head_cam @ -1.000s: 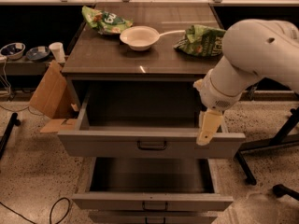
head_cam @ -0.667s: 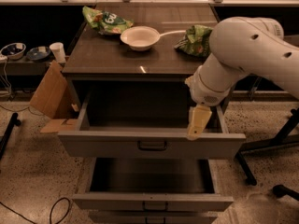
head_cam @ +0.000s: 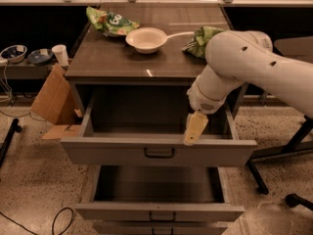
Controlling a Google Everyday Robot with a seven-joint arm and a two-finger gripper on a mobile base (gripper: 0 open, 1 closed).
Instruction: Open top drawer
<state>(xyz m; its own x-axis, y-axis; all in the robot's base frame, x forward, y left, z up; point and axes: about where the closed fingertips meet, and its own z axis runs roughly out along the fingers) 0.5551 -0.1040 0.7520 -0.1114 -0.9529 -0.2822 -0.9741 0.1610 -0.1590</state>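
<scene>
gripper (head_cam: 191,137): sliding leftward since a second ago, leaving the stretch under the front right corner of the bench (head_cam: 112,62) and nearing the middle of its front edge.
top drawer (head_cam: 112,153): standing pulled well out from under the bench's front edge, sitting just as far out as a second ago, cavity lying open and looking empty.
task: appearing already done, judging by how far out the front is standing; probably repositioning or withdrawing rather than pulling.
gripper position: hanging point-down below the front edge, right of centre, tip hovering at the upper rim of the drawer front.
handle (head_cam: 159,152): sitting untouched at the centre of the front, down and left of the tip.
jaws: overlapping into one pale slab from this angle, so cannot tell whether spread or closed; carrying nothing visible; possibly brushing the rim, not resolving clearly.
lower drawer (head_cam: 122,212): also standing open beneath.
</scene>
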